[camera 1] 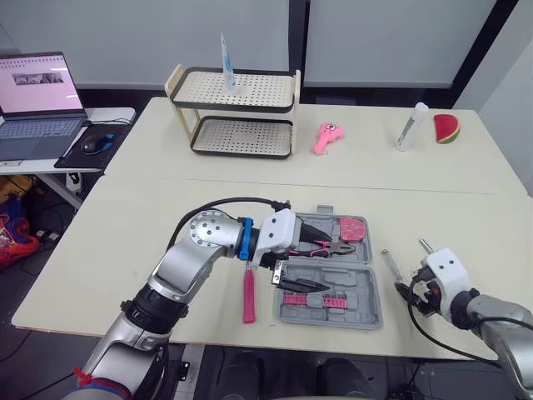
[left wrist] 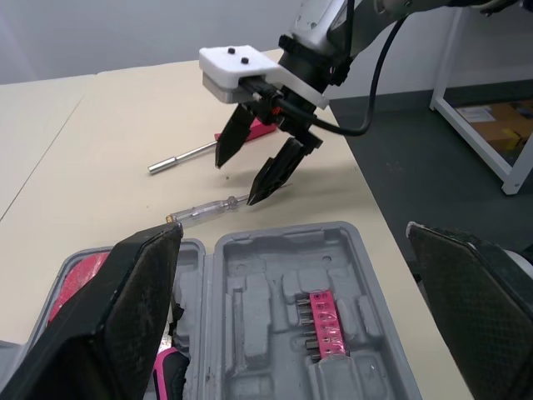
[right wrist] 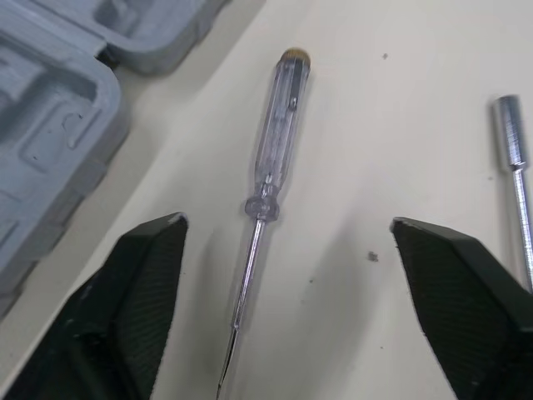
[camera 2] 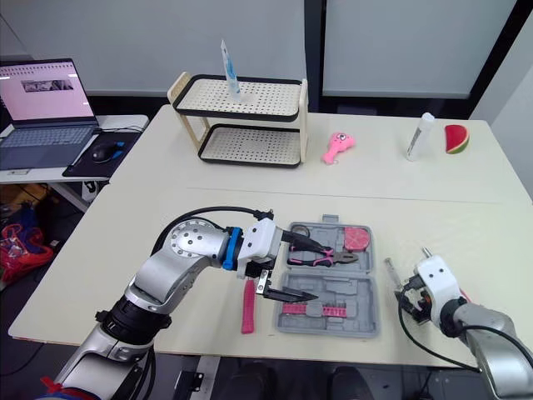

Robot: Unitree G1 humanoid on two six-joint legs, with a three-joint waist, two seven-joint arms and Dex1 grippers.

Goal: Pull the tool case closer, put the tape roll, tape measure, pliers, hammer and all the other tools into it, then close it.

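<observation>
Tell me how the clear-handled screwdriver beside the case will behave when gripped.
The screwdriver is round and slim, so it will probably roll if nudged. Its smooth clear handle may slip in the open right gripper. Likely stiff and light.

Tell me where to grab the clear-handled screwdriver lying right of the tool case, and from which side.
Probably best to grip the screwdriver by its thick clear handle, not the thin shaft, coming straight down. It lies flat on the table, apart from the tool case, and the open right claw straddles it.
</observation>
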